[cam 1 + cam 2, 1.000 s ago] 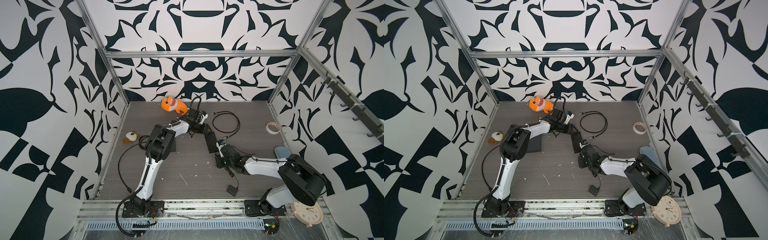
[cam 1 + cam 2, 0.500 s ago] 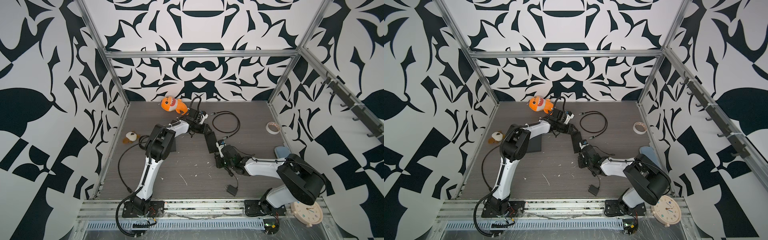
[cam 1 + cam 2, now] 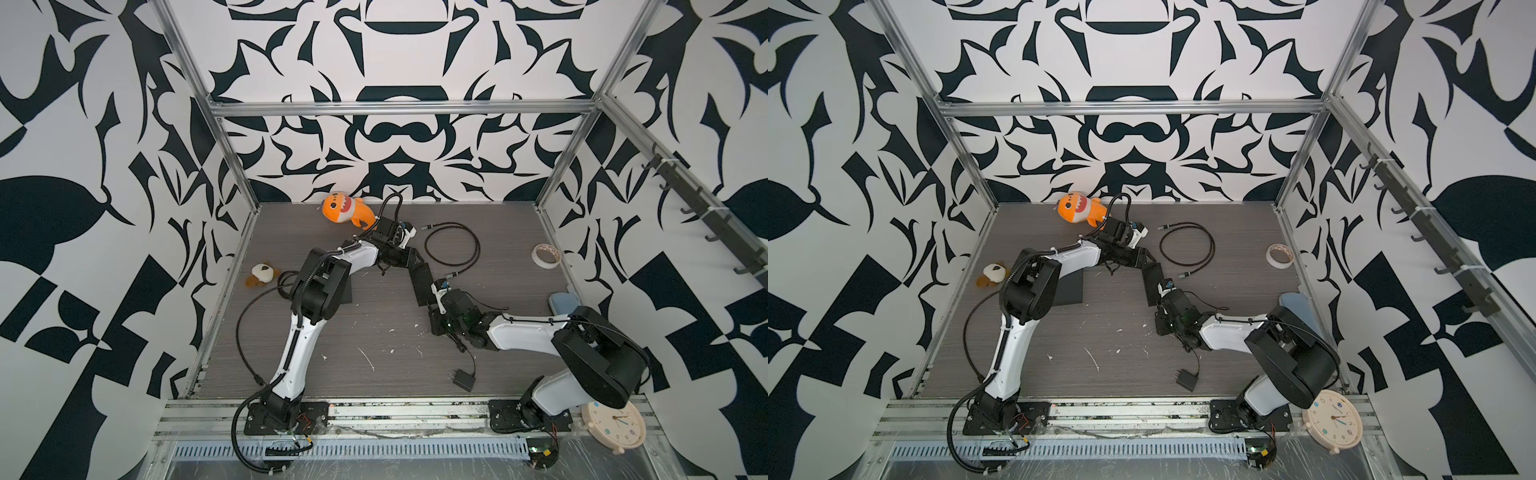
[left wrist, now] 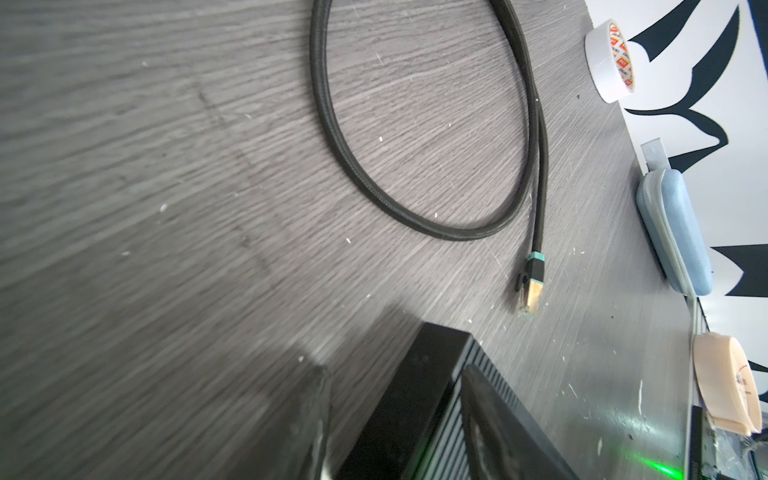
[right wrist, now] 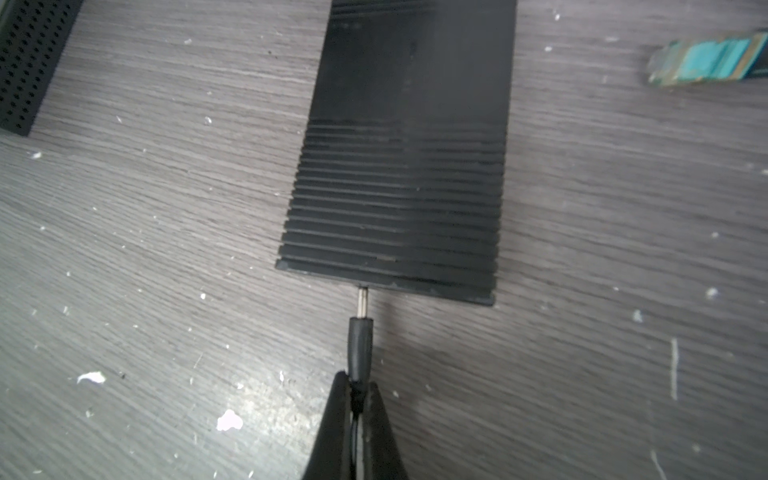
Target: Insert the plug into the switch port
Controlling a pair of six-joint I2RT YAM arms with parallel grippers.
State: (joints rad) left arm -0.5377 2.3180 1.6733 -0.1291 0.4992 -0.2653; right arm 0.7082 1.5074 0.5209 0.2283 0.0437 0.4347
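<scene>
the power adapter (image 3: 461, 379) lies loose on the worktop (image 5: 166, 216), well to the near side of the switch (image 5: 399, 187). the right hand (image 5: 358, 388) is clamped on the plug (image 5: 360, 340), gripping its rubber sleeve just short of the switch's near edge. the metal tip meets the port in that edge, but most of the pin shows, so the plug is judged not seated. at the switch's far end the left hand (image 4: 392, 374) straddles the body with fingers (image 4: 316, 415) on both sides, apparently clamped on it as a brace. beyond the switch lies a coiled network cable (image 4: 539, 216), its connector near the switch's side.

risks:
- the grip sits far back on a soft sleeve. a push may bend the plug off axis and jam the tip on the port rim.
- if the brace slips, the switch slides away instead of taking the pin.
- a snagged adapter lead could drag the plug sideways.
</scene>
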